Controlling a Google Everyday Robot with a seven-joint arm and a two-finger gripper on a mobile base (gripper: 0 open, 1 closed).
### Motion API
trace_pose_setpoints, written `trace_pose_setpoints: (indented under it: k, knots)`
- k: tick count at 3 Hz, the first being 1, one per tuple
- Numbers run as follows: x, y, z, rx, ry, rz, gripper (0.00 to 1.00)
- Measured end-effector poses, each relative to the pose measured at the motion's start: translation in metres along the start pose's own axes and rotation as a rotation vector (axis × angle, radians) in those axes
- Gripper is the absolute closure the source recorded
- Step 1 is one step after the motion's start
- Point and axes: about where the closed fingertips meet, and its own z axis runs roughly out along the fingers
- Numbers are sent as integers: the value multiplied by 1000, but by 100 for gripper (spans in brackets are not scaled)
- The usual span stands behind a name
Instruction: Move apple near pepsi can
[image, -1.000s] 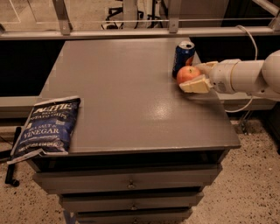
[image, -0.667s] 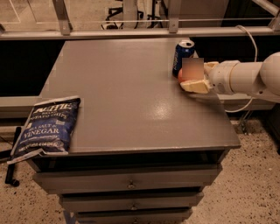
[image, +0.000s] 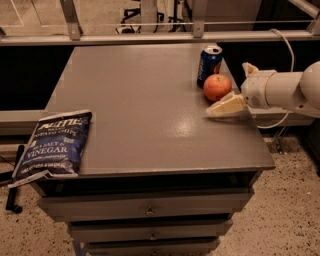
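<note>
The orange-red apple (image: 217, 87) sits on the grey table (image: 135, 100) at the far right, just in front of and right of the upright dark blue pepsi can (image: 209, 65), almost touching it. My gripper (image: 234, 91) is open and empty, just right of the apple. Its near cream finger (image: 227, 106) lies low over the table by the apple, and its far finger (image: 248, 68) shows behind. The white arm reaches in from the right edge.
A blue salt and vinegar chip bag (image: 55, 142) lies flat at the table's front left corner. Drawers (image: 145, 210) are below the tabletop. A metal rail (image: 150, 36) runs behind the table. A white cable (image: 287, 45) loops at the right.
The gripper was around the apple beside the can. It has let the apple go, opened, and pulled back a little to the right.
</note>
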Motion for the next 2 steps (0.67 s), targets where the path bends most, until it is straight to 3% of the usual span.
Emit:
trace_pose_setpoints:
  k: [1,2]
  knots:
    - [1,-1,-2,-7,-4,5,0]
    - [8,-10,-37,-116,-89,95,0]
